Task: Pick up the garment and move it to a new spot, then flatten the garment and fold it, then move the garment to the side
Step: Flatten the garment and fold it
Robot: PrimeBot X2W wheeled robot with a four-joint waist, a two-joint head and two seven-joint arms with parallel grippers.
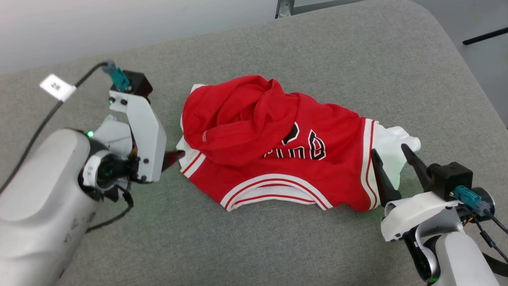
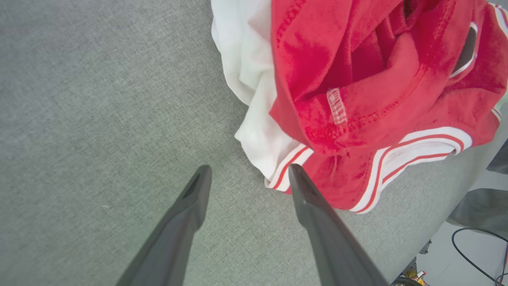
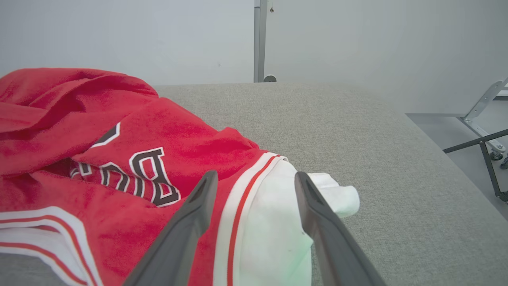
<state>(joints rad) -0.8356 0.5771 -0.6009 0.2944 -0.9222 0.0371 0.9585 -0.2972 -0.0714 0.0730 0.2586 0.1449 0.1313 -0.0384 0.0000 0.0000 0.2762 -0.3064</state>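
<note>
The garment (image 1: pixel 278 131) lies crumpled in the middle of the grey fabric surface (image 1: pixel 278 246): red body, black white-outlined characters, white-and-red striped trim, and a white sleeve (image 1: pixel 391 139) at its right end. My left gripper (image 1: pixel 174 158) is at the garment's left edge. In the left wrist view the left gripper (image 2: pixel 250 169) stands open over bare grey fabric, one finger (image 2: pixel 313 202) beside the garment's (image 2: pixel 357 99) striped trim. My right gripper (image 1: pixel 389 149) is open at the white sleeve. The right wrist view shows the right gripper (image 3: pixel 256 174) with the sleeve (image 3: pixel 270 222) between its fingers, nothing gripped.
The grey surface curves down to an edge at the right (image 1: pixel 476 79), with pale floor and a black frame leg (image 1: pixel 484 36) beyond. A metal post (image 1: pixel 283 8) stands behind the far edge. A white tag (image 1: pixel 57 86) hangs on my left arm's cable.
</note>
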